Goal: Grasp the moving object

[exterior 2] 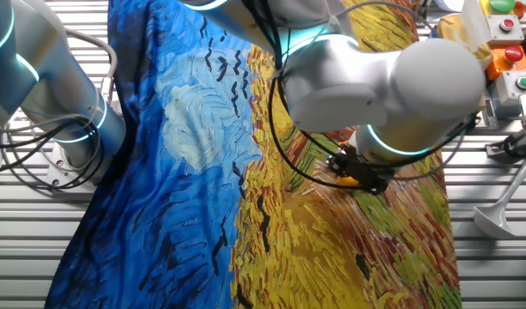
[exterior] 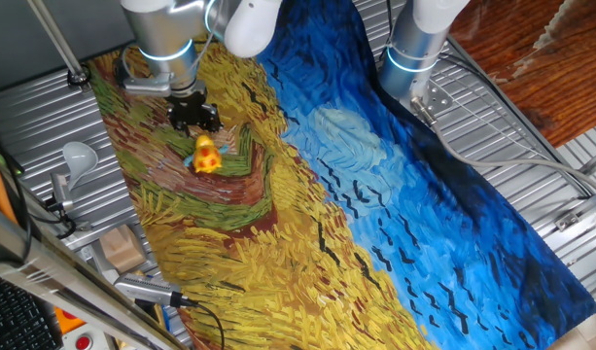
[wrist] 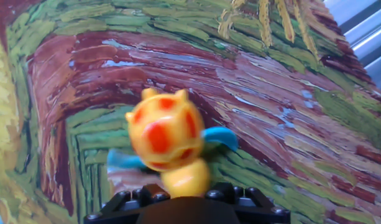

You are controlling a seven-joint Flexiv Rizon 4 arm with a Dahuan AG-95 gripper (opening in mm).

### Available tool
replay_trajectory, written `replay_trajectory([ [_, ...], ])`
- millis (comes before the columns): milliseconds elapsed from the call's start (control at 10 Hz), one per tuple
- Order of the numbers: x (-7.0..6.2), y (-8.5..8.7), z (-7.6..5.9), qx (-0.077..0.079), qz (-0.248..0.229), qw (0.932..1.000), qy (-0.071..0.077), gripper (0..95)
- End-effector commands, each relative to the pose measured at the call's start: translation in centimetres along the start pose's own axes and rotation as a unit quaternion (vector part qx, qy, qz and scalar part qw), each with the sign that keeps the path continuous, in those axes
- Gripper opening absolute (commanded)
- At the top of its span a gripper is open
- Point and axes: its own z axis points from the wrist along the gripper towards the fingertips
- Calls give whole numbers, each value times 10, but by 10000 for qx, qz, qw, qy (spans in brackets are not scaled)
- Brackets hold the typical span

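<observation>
The moving object, a yellow-orange toy figure (exterior: pixel 206 156) with red-orange spots and teal side pieces, stands on the painted cloth (exterior: pixel 307 224) at its yellow-brown end. In the hand view the toy (wrist: pixel 168 134) is blurred and fills the middle, with its lower part just beyond my black fingers (wrist: pixel 131 199). My gripper (exterior: pixel 194 121) hangs just above and behind the toy, with its jaws apart and nothing held. In the other fixed view the arm hides most of the toy, and only an orange bit (exterior 2: pixel 349 179) shows beside the gripper (exterior 2: pixel 359 172).
A tan wooden block (exterior: pixel 122 248) lies at the cloth's left edge, next to a grey spoon-like tool (exterior: pixel 76 160). A second arm's base (exterior: pixel 414 49) stands at the far side. Ribbed metal table (exterior: pixel 531 146) surrounds the cloth. A button box (exterior 2: pixel 503 34) sits at a corner.
</observation>
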Motion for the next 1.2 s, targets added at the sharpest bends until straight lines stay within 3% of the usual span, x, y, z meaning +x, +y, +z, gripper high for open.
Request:
replay_trajectory([
  [100,-3,3,-9,5,96,10000,17,570],
  [400,-30,15,-33,-75,329,9994,113,570],
  [500,-45,23,-41,-49,585,9982,152,190],
  [600,-45,23,-41,-50,797,9966,182,0],
  [900,-45,23,-41,-53,1410,9898,185,0],
  [1200,-45,23,-41,-16,1487,9886,224,0],
])
